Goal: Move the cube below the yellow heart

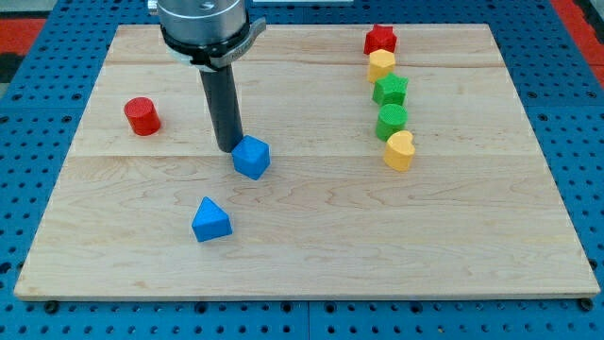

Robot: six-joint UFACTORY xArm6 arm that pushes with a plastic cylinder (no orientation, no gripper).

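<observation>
Progress is slight as far as the camera view shows. On the wooden tabletop (311, 236), the blue cube (251, 157) sits left of centre, well apart from the yellow heart (399, 150), which lies at the lower end of a column of blocks in the upper right. My tip (228, 148) stands just beside the cube's upper-left edge, seemingly touching it. No hand exists on this rod, so nothing is grasped. Left to do: nearly the whole push, rightward and slightly downward, until the cube rests beneath the heart.
</observation>
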